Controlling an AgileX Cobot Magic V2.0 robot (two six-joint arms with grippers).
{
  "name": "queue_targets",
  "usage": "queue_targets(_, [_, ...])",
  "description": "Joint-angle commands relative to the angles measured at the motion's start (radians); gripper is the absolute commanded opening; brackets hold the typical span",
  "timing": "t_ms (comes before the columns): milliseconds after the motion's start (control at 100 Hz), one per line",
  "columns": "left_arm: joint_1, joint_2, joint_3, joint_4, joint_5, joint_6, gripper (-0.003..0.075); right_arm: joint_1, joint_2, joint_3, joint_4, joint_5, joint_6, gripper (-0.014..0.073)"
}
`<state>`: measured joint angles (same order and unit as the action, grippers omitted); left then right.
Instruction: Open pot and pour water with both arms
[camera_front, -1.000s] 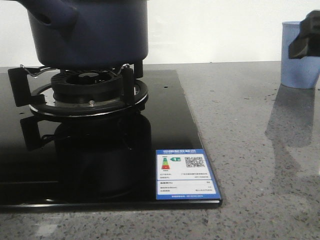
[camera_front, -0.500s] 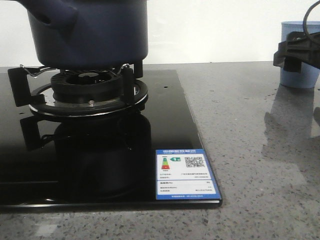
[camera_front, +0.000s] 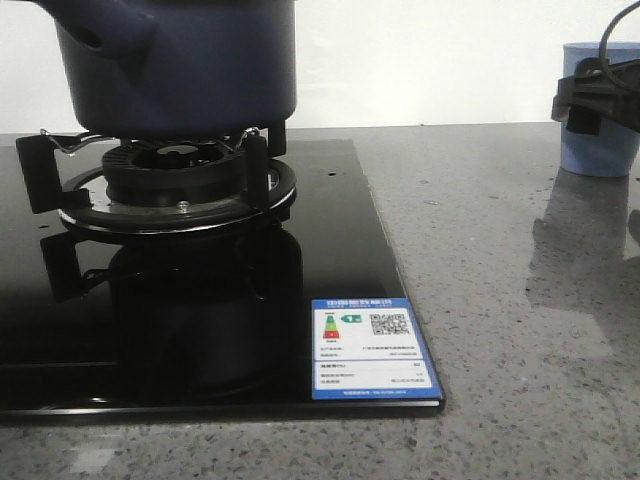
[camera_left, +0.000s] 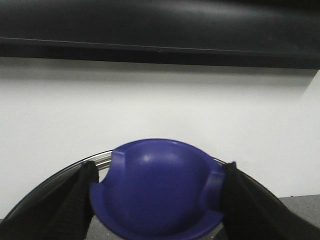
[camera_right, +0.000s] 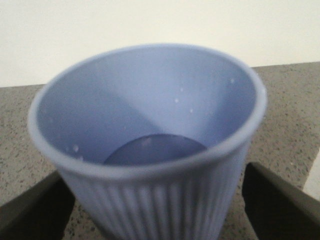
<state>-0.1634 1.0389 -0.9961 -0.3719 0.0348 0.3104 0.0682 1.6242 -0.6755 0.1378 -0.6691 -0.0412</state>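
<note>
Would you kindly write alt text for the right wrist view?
A pale blue ribbed cup fills the view, seen from above, its inside dotted with droplets. The right gripper has one dark jaw on either side of it, above a speckled grey counter.

Navy pot (camera_front: 180, 65) upright on burner

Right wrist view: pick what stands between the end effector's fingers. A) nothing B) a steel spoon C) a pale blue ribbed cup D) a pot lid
C: the ribbed pale blue cup stands upright on the grey counter, with the right end effector open, one dark finger on each side of it.
</note>
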Motion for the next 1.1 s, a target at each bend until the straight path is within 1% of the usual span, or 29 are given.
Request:
queue_targets(0, [0.004,-0.028,-0.038,-0.001,-0.104,0.0,0.0377,-0.006,-0.016,-0.043,-0.003,-0.067,-0.007,0.0591])
queue_targets(160, [0.004,-0.028,-0.038,-0.001,-0.104,0.0,0.0377,-0.006,-0.007,-0.053,-0.003,-0.057,-0.007,0.0589])
queue_targets(210, [0.004,-0.028,-0.038,-0.001,-0.104,0.0,0.0377,-0.006,-0.007,-0.055,-0.001,-0.055,-0.007,0.0564])
queue_targets(380, [0.004,-0.028,-0.038,-0.001,-0.104,0.0,0.0377,-0.006,-0.007,-0.055,-0.001,-0.051,-0.007,0.0365])
queue_targets(430, [0.004,-0.028,-0.038,-0.001,-0.104,0.0,0.0377,-0.006,-0.007,-0.055,-0.001,-0.051,-0.007,0.0332])
queue_targets(530, [0.004,-0.028,-0.038,-0.001,-0.104,0.0,0.0377,-0.006,-0.02,-0.055,-0.003,-0.051,-0.007,0.0325])
queue_targets(670, [0.004,-0.028,-0.038,-0.001,-0.104,0.0,0.0377,-0.006,-0.086,-0.055,-0.082,-0.008,-0.007,0.0325])
queue_targets(750, [0.004,-0.028,-0.038,-0.001,-0.104,0.0,0.0377,0.004,-0.144,-0.055,-0.138,0.039,-0.007,0.0325])
queue_targets(850, [0.004,-0.028,-0.038,-0.001,-0.104,0.0,0.0377,0.025,-0.224,-0.063,-0.17,0.115,-0.007,0.0326])
queue_targets(970, [0.004,-0.028,-0.038,0.0,-0.104,0.0,0.0377,0.072,-0.309,-0.124,-0.215,0.313,-0.007,0.0326])
queue_targets(1090, [0.004,-0.028,-0.038,0.0,-0.104,0.0,0.0377,0.137,-0.34,-0.235,-0.26,0.502,-0.007,0.0326])
